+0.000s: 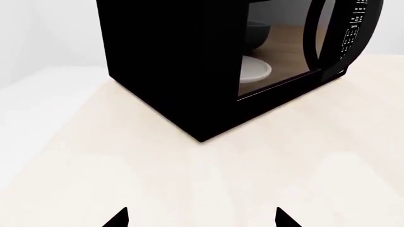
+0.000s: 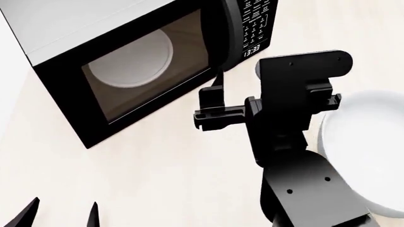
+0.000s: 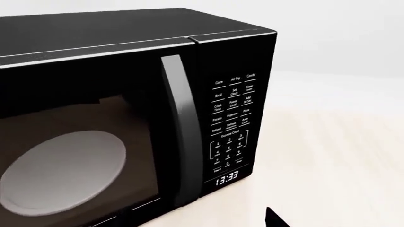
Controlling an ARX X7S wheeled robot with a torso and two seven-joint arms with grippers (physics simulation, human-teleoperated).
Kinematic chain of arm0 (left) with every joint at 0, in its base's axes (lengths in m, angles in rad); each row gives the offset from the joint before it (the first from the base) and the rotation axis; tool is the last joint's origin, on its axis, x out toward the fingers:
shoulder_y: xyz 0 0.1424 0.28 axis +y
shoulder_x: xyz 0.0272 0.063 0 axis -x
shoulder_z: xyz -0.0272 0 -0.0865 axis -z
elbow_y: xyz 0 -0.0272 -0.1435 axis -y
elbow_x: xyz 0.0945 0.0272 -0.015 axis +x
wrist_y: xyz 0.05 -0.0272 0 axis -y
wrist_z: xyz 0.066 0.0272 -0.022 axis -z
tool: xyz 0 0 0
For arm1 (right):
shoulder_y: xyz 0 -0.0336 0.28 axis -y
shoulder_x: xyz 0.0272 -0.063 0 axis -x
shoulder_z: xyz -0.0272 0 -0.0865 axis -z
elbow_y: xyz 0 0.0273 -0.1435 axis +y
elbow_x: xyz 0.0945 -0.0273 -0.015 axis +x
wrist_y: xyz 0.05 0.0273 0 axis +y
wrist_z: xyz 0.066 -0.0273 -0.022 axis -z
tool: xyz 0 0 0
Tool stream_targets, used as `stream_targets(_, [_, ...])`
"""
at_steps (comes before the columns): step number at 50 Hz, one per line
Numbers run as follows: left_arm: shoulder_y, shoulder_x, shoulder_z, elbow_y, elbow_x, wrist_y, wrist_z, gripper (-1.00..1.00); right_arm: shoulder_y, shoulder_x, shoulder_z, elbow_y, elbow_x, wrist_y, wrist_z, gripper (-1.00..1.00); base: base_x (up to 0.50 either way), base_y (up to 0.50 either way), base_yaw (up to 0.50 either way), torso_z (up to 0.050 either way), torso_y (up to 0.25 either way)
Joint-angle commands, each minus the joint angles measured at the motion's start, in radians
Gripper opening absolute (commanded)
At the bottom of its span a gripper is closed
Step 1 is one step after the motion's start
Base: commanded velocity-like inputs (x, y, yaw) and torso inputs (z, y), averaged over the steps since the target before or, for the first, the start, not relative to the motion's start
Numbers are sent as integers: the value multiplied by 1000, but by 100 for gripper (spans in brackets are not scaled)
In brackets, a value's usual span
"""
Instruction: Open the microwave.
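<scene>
The black microwave stands at the back left of the pale counter with its door shut. Its white turntable shows through the glass. The vertical handle sits beside the keypad, and the clock reads 13:33. My right gripper is open and empty, just in front of the door's lower right corner and below the handle. In the right wrist view the handle is close, and one fingertip shows. My left gripper is open and empty, well in front of the microwave.
A large white bowl sits on the counter at the right, partly behind my right arm. Bare pale wood counter lies between the left gripper and the microwave.
</scene>
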Motion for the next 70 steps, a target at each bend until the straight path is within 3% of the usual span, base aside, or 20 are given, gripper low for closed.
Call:
stream_targets(1, [15,-3,2,-22,-65,-15,-17,100,94,-8,-41,138,-26,-30,-39,100,0,0,0,-10,0])
stream_targets(47, [7,-19,23,-29,-81,-6,-33,100,330,-75,-135,612,-113,-207,-123,100,0,0,0,0,-1])
stream_targets(65, [8,-26,31,-27,-85,-4,-38,100,341,-91,-147,606,-100,-199,-115,100,0,0,0,-1,-1])
stream_targets(66, [7,-26,31,-28,-85,-3,-39,100,341,-91,-147,607,-99,-199,-115,-100,0,0,0,0,0])
stream_targets(70, [7,-27,35,-29,-84,-2,-40,100,337,-88,-147,600,-96,-199,-112,-100,0,0,0,-3,-3])
